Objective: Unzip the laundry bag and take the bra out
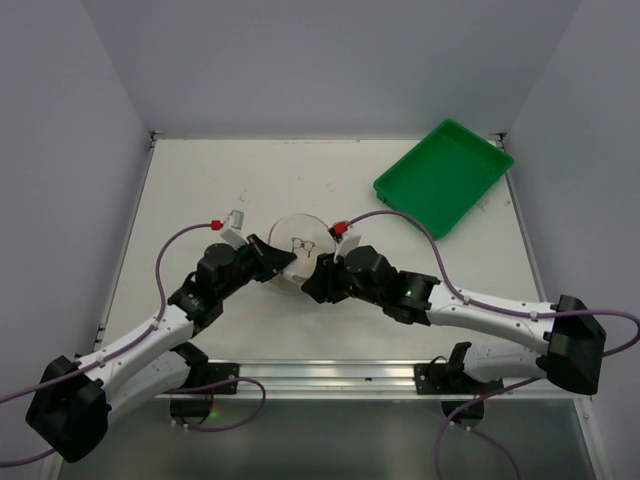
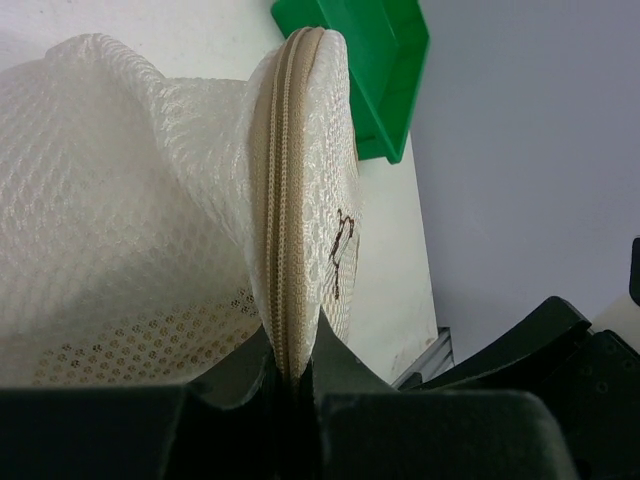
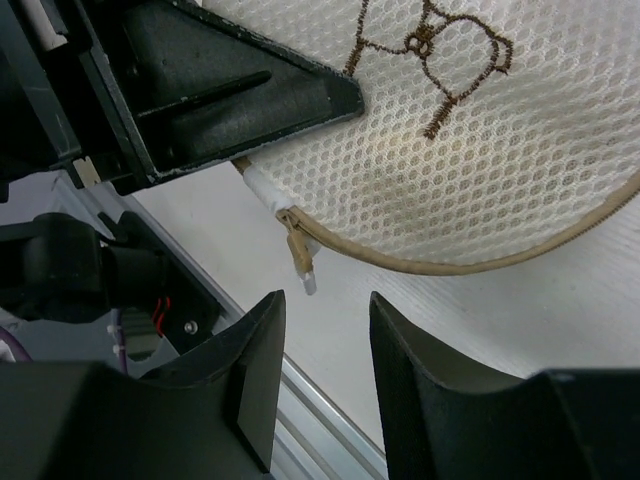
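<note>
**Left end effector clamped on the bag's rim, right end effector apart at the zip pull**

The laundry bag (image 1: 297, 248) lies on the white bench (image 1: 230, 180), lid up, between the two arms near the middle of the bench. It is a round drum of whitish mesh, with the dark bra drawing (image 1: 303, 243) on its lid.

The left end effector (image 1: 270, 262) meets the bag from its left side. In the left wrist view its fingers (image 2: 240, 375) are pressed together on the rim, with the tan zip (image 2: 284, 200) running straight down into the pinch. Along the stretch seen there the zip is closed.

The right end effector (image 1: 318, 276) sits at the bag's near right edge. In the right wrist view its two fingers (image 3: 255, 370) stand apart with bare bench between them, holding nothing. The zip pull (image 3: 300, 258) hangs off the rim just beyond the fingertips, not touching them, close beside the dark tip of the left end effector (image 3: 230, 85).

What the bag holds cannot be made out. The mesh is translucent, and only a tan-yellow tint shows through its lower wall (image 2: 130, 345) in the left wrist view.

A green tray (image 1: 445, 175) lies at the far right of the bench, well apart from the bag and both arms.
</note>
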